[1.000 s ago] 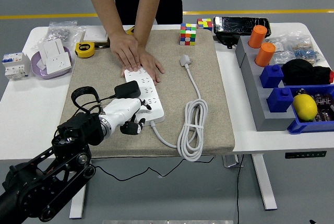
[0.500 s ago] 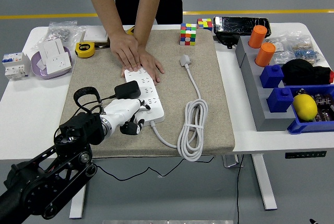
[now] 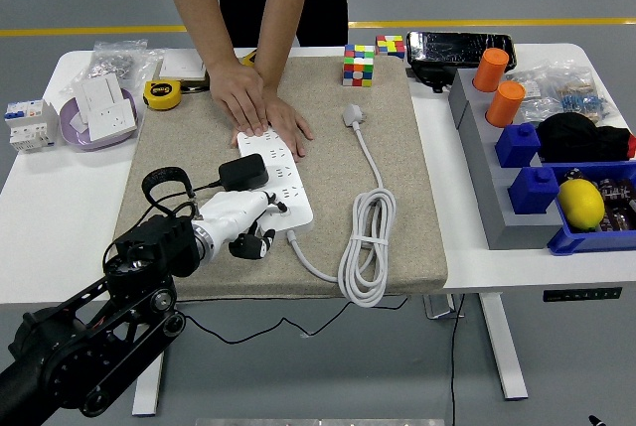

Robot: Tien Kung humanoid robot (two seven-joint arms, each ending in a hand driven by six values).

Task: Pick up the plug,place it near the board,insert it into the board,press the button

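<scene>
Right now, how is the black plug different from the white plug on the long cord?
The black plug is chunky and sits on the power strip by the robot's left hand. The white plug is smaller and lies free on the mat, away from the strip. The black plug's cable is thin and dark; the white plug's cord is thick and coiled. Both lie on the mat area.

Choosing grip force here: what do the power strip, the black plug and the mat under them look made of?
Power strip: hard white plastic, smooth with a slight sheen. Black plug: apparently matte black plastic, boxy and rigid-looking. Mat: beige, dull and finely textured with a soft edge, probably felt or woven fabric.
</scene>
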